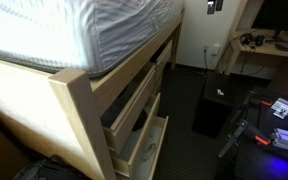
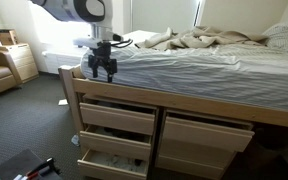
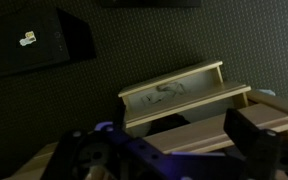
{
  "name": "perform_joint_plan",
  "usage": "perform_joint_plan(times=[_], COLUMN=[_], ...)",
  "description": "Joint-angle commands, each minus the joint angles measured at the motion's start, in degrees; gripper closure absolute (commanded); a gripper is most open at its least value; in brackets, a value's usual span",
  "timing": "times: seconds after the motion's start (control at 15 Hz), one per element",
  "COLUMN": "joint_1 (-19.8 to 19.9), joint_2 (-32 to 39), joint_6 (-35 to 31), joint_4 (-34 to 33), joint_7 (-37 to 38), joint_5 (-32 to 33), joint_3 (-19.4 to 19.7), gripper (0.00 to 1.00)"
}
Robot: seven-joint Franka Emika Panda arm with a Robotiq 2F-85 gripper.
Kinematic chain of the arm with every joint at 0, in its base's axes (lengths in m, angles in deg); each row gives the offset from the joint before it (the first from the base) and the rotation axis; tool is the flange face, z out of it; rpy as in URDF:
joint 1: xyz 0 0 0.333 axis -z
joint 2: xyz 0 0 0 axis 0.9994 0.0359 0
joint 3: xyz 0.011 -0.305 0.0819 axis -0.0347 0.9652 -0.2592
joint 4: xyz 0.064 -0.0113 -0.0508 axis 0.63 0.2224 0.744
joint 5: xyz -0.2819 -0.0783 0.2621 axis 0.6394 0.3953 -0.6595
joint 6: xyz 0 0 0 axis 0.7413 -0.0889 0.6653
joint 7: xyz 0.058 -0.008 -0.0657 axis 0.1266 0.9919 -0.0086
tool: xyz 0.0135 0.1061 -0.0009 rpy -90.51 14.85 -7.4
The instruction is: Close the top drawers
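Observation:
The blond-wood bed frame holds two top drawers. The left one (image 2: pixel 117 118) is pulled out a little, and so is the wider right one (image 2: pixel 206 131). An exterior view from the side shows the left top drawer (image 1: pixel 134 102) sticking out, with a dark inside. My gripper (image 2: pixel 102 74) hangs open and empty in front of the frame's side rail, over the left top drawer and apart from it. In the wrist view my gripper (image 3: pixel 169 150) has its dark fingers spread wide over wooden drawer edges.
The lowest drawer (image 2: pixel 109 160) with a pale base panel (image 3: pixel 172 93) is pulled out furthest, and a middle drawer (image 2: pixel 114 143) sits above it. The mattress (image 2: pixel 184 65) lies on top. A black box (image 1: pixel 212 105) and a desk (image 1: pixel 274 47) stand nearby, and a wooden nightstand (image 2: pixel 20 62) further off.

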Motion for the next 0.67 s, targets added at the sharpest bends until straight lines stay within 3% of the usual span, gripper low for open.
perform_joint_plan(times=[0.0, 0.2, 0.27, 0.47, 0.6], joint_1=[4.79, 9.20, 7.37, 8.49, 9.36], joint_2=[9.31, 15.65, 11.33, 12.87, 17.29], joint_6=[-1.91, -0.08, -2.22, -2.21, -5.83], joint_4=[-7.34, -13.33, -8.21, -9.31, -13.37], joint_7=[1.11, 0.42, 0.64, -0.42, 4.05], joint_5=[-1.97, -4.80, -2.61, -2.85, -7.05], joint_3=[4.81, 9.73, 7.77, 8.59, 9.42], gripper=[0.00, 0.00, 0.00, 0.00, 0.00])
